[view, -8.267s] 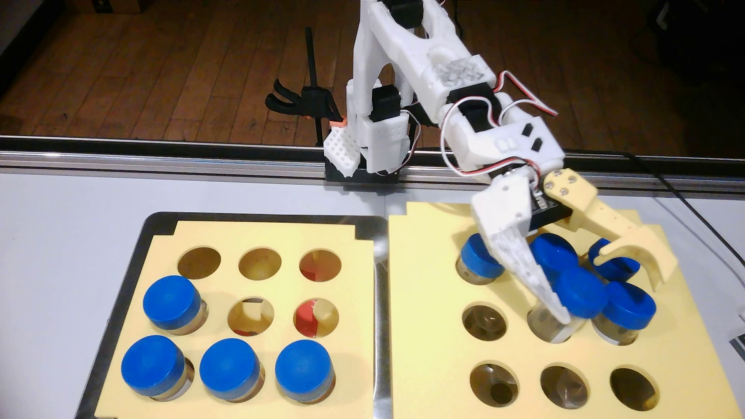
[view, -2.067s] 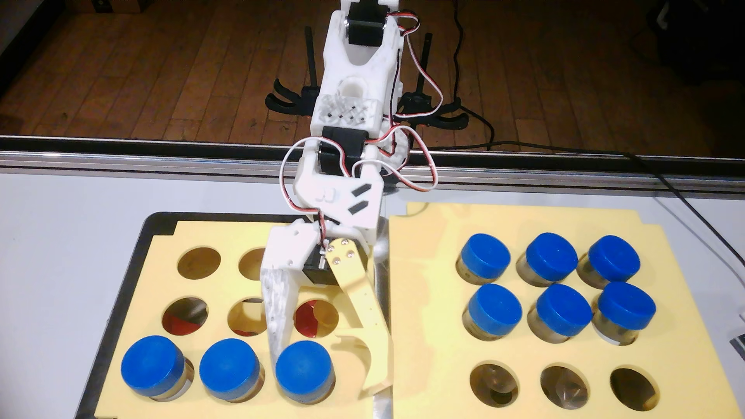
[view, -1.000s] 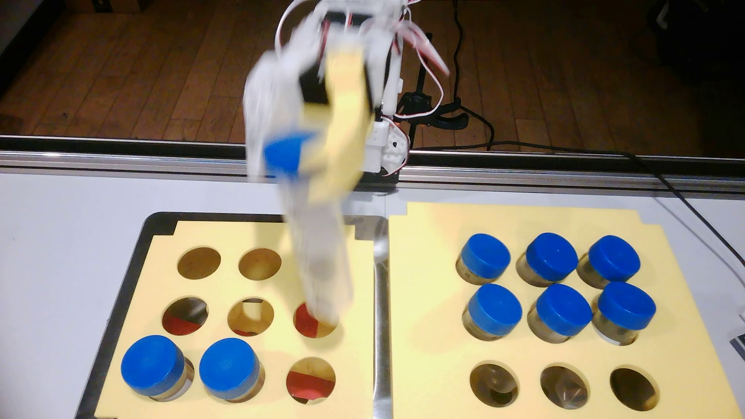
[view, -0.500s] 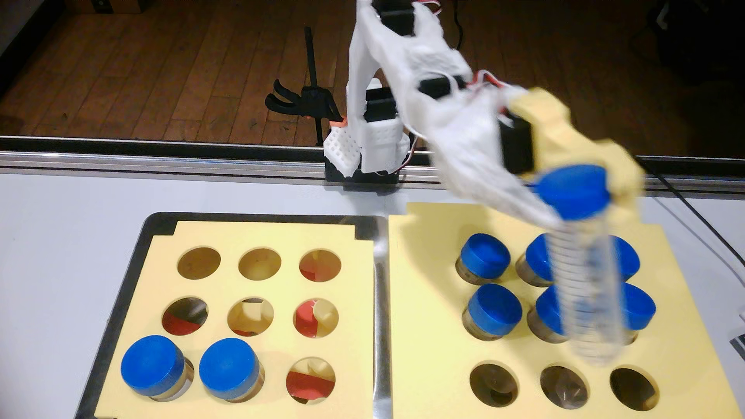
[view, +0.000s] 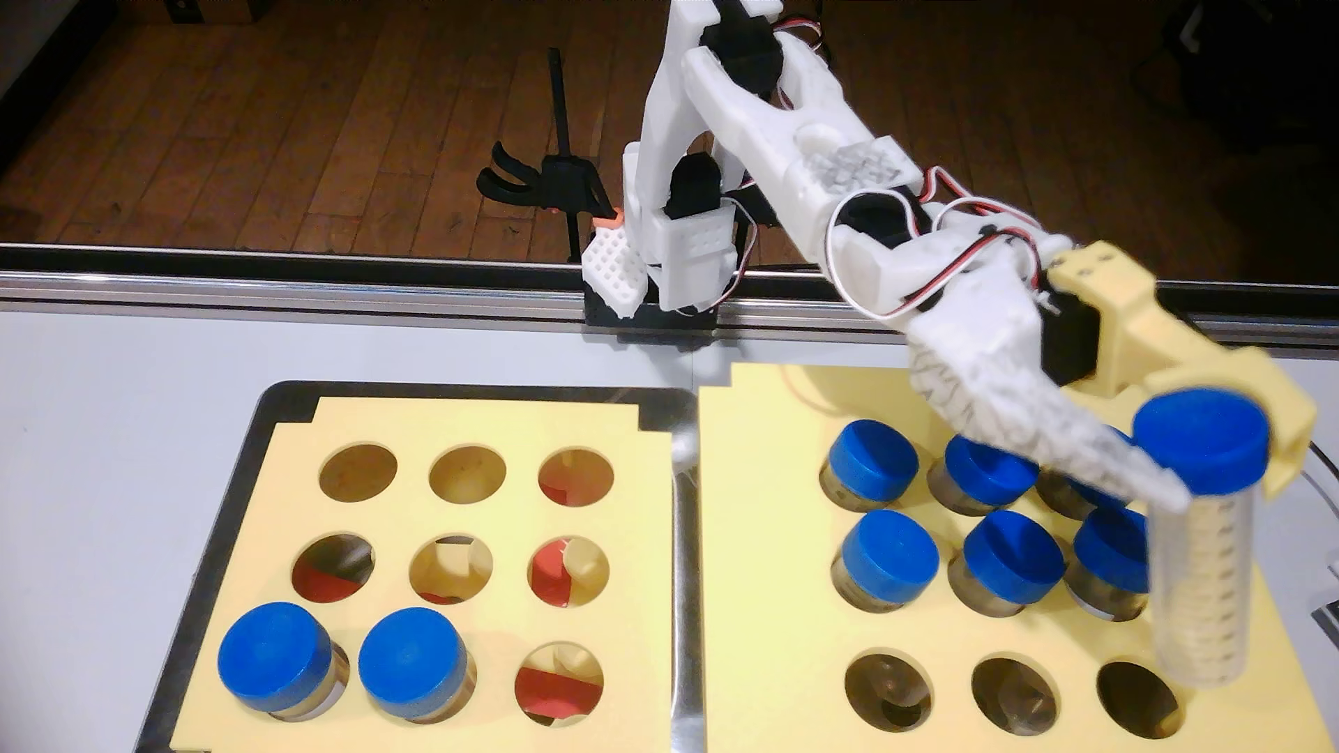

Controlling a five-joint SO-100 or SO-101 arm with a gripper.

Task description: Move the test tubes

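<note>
Tube hanging over the right rack's near-right hole, and I am lining it up.

I am pinching the carried test tube (view: pixel 1199 579) by its blue cap between the gripper (view: pixel 1206 481) fingers; its long clear body is hanging nearly upright, its tip just above and slightly right of the empty hole (view: pixel 1139 699). Six capped tubes are sitting in the right rack (view: pixel 768 579), two in the left rack (view: pixel 637 521).

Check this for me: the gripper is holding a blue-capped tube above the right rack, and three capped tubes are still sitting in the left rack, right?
Not quite. The fixed view shows two capped tubes in the left rack, not three. The rest holds: the gripper holds a blue-capped tube above the right rack.
</note>
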